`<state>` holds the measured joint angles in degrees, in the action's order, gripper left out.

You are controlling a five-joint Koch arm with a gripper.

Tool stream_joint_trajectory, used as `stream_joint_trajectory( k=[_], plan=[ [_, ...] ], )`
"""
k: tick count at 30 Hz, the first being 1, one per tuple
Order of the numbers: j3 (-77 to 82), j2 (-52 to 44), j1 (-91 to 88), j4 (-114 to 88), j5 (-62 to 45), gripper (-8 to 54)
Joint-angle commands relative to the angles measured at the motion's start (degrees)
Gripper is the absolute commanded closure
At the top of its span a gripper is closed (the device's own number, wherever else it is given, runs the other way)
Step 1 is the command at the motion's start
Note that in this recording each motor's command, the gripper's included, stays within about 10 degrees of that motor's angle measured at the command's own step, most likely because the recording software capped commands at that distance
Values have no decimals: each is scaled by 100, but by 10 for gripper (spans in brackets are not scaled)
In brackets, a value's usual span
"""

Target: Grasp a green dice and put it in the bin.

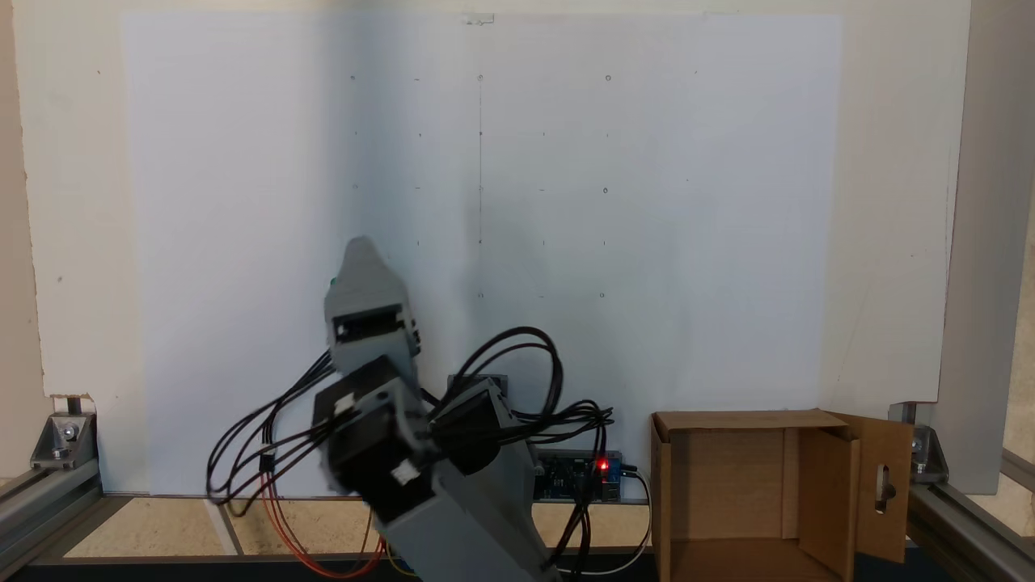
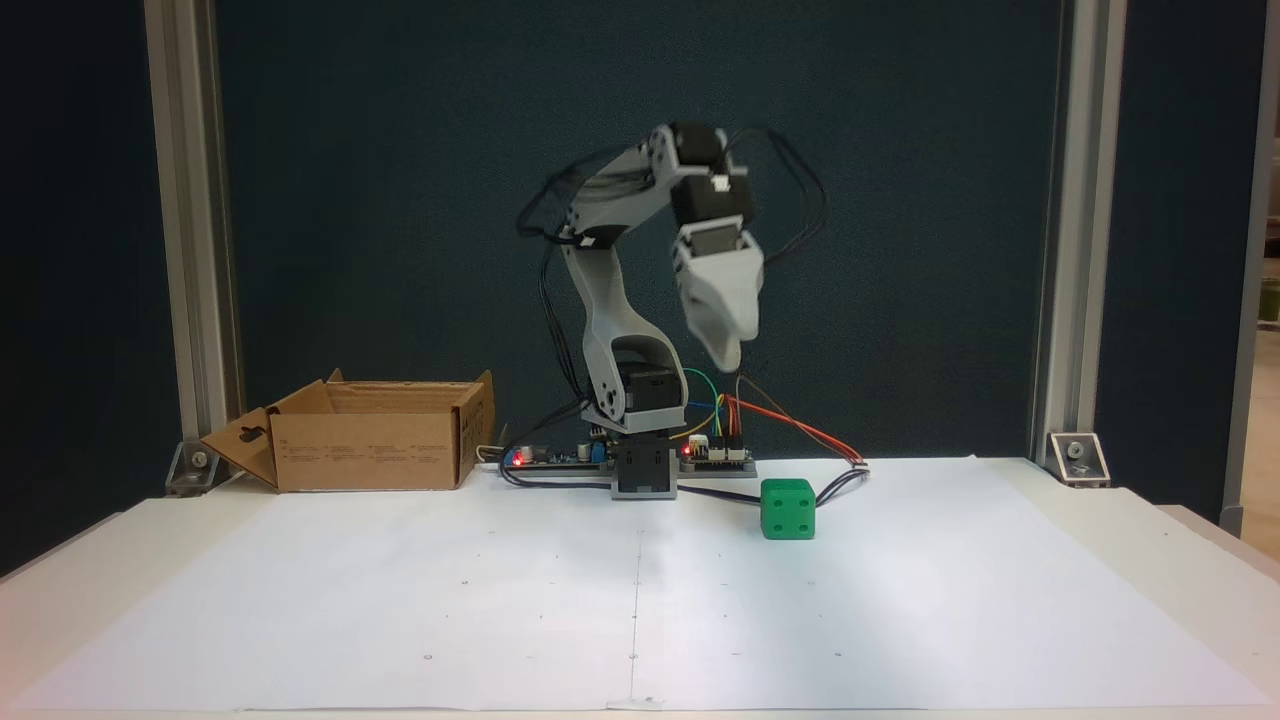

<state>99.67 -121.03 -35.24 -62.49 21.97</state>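
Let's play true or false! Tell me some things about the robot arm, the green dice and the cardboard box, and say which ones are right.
1. The green dice sits on the white paper. True.
2. The dice is inside the cardboard box. False: in a fixed view it lies on the paper to the right of the arm's base, while the box is on the left.
3. The gripper holds the dice. False: it hangs in the air above the paper, with the dice lower down.
4. The box has a flap with a slot-shaped hole. True.
5. A red light glows on the board by the arm's base. True.
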Motion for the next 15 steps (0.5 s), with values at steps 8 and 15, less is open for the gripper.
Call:
stream_joint_trajectory(
  k=[8,15],
  plan=[
    [-809,519,-1195,-1731,984,22],
    [-1230,1213,-1441,-1556,1802,20]
  ],
)
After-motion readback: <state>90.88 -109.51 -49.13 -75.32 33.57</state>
